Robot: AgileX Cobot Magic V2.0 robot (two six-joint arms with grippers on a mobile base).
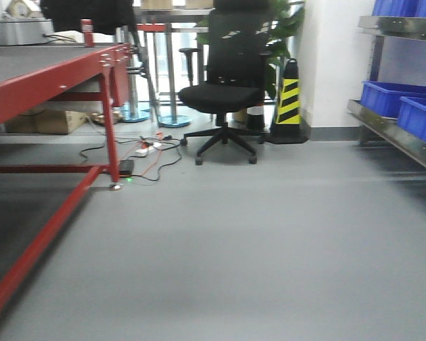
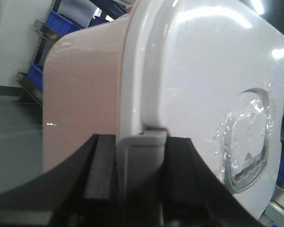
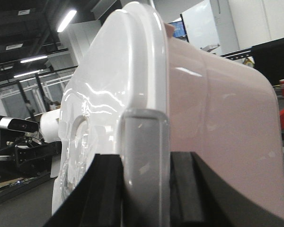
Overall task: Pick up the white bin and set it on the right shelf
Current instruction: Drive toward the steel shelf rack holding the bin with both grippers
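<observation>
The white bin [image 2: 194,71] fills the left wrist view, pale pinkish body to the left and glossy lid to the right. My left gripper [image 2: 142,142] is shut on the grey latch at the bin's rim, black fingers [image 2: 104,161] on either side. In the right wrist view the white bin [image 3: 213,118] shows from its other end, and my right gripper [image 3: 144,158] is shut on the grey latch there. The right shelf [image 1: 394,135], shiny steel, stands at the right edge of the front view. Neither bin nor grippers appear in the front view.
Blue crates [image 1: 397,96] sit on the steel shelf. A red-framed table [image 1: 50,78] runs along the left. A black office chair [image 1: 227,78] and a yellow-black cone [image 1: 289,99] stand at the back. Cables and a power strip [image 1: 145,149] lie by the table leg.
</observation>
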